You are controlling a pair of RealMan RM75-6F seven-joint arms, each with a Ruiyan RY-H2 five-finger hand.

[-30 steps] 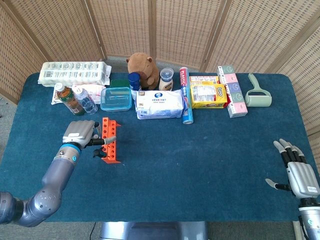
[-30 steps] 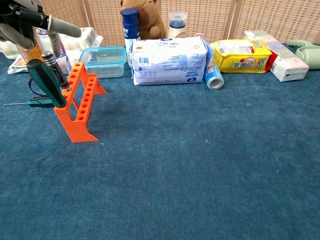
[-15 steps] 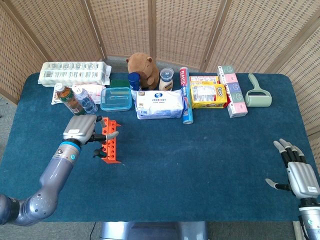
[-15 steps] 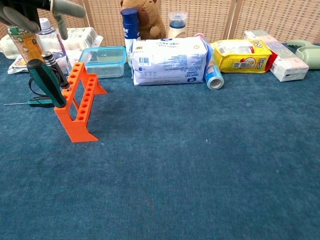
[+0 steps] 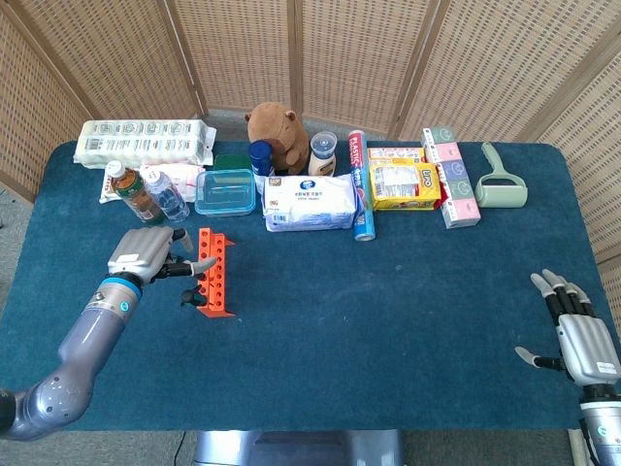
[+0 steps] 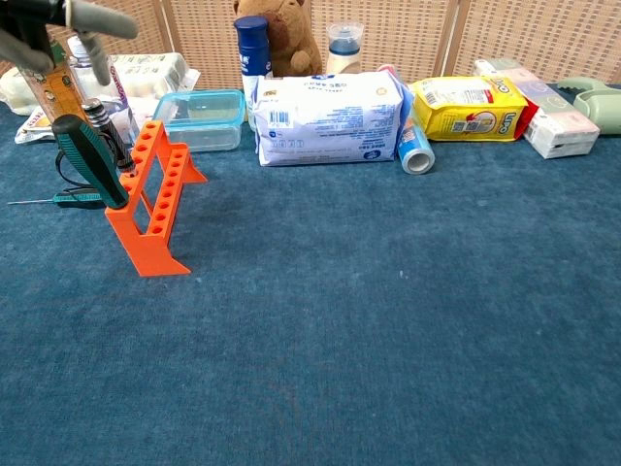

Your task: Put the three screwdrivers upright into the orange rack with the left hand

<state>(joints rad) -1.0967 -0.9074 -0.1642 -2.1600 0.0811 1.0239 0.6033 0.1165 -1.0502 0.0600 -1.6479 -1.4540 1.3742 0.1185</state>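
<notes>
With left hand [image 5: 144, 254] spread and holding nothing just beside rack [image 6: 152, 198], where green screwdriver [image 6: 89, 159] leans, could knock both over reaching for third screwdriver [image 6: 60, 199] lying below

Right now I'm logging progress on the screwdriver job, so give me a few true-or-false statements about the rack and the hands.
1. A green-handled screwdriver stands in the orange rack. True.
2. The left hand grips a screwdriver. False: it holds nothing, fingers apart.
3. A thin screwdriver lies on the table left of the rack. True.
4. The right hand rests on the rack. False: it is at the table's far right edge.
</notes>
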